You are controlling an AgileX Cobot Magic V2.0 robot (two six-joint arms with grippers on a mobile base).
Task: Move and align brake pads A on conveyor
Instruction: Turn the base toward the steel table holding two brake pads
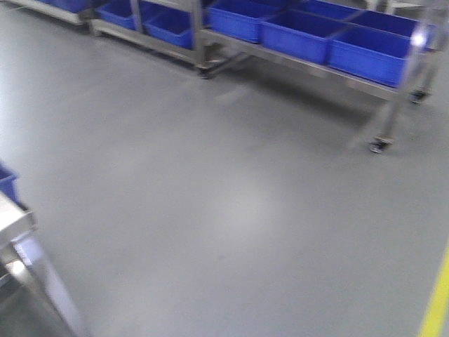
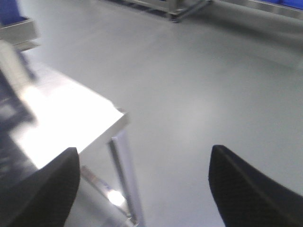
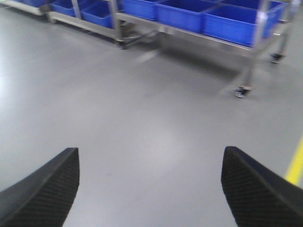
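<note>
No brake pads A and no conveyor show in any view. My left gripper [image 2: 144, 153] is open, its black fingertips far apart at the bottom of the left wrist view, with nothing between them; it hangs over the corner of a shiny steel table [image 2: 71, 120] and the grey floor. My right gripper [image 3: 150, 153] is open too and empty, above bare grey floor. The front view shows neither gripper.
Steel racks on casters hold blue bins [image 1: 302, 31] along the far side, also seen as blue bins [image 3: 227, 19]. A steel table corner [image 1: 17, 225] stands at the left. A yellow floor line [image 1: 438, 302] runs at the right. All views are blurred.
</note>
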